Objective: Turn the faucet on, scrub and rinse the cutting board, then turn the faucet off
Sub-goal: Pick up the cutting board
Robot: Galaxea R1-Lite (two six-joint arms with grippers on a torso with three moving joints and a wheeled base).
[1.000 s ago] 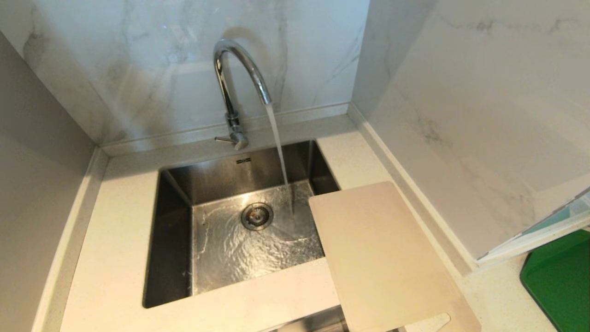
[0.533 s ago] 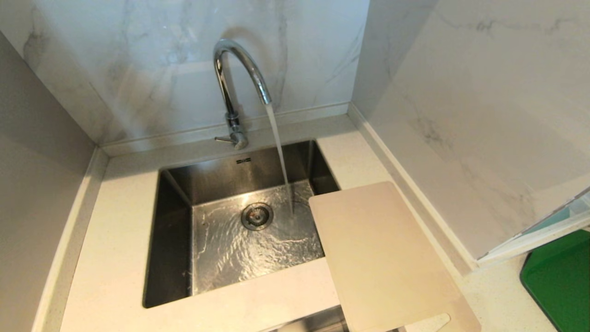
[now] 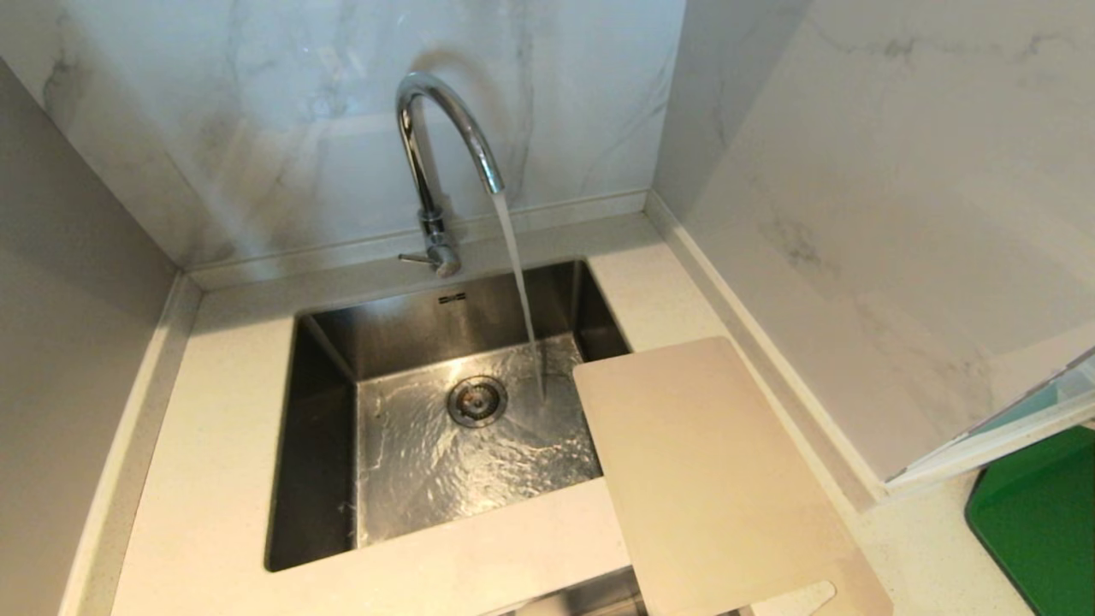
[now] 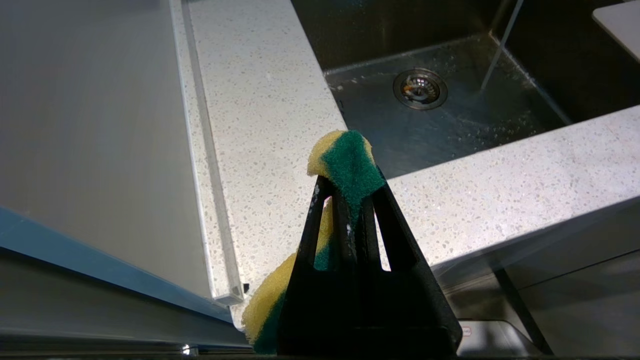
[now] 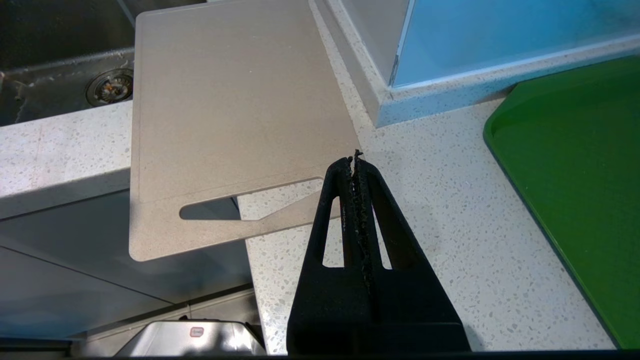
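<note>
Nearest the robot, hanging low in front of the counter's near edge: left gripper (image 4: 350,192) pinching a yellow-and-green sponge (image 4: 346,165) between pressed jaws, right gripper (image 5: 356,165) pressed together on nothing, hovering just beside the handle end of the cutting board (image 5: 225,115). Neither arm showing in the head view.

Lying flat on the speckled counter (image 3: 214,445) at the right of the sink (image 3: 325,445), the cutting board (image 3: 710,479), its far corner jutting over the basin and its slotted handle end overhanging the counter's front edge. Looking dry and untouched by water. Sitting further right, a dark green mat (image 5: 575,165).

Beyond, pouring into the basin beside the drain (image 3: 476,400), a steady stream from the faucet (image 3: 445,137) against the marble wall.

Standing done, by the look of it: turning the water on. Remaining: scrubbing with the sponge, rinsing the board under the stream, shutting the lever (image 3: 417,257).
</note>
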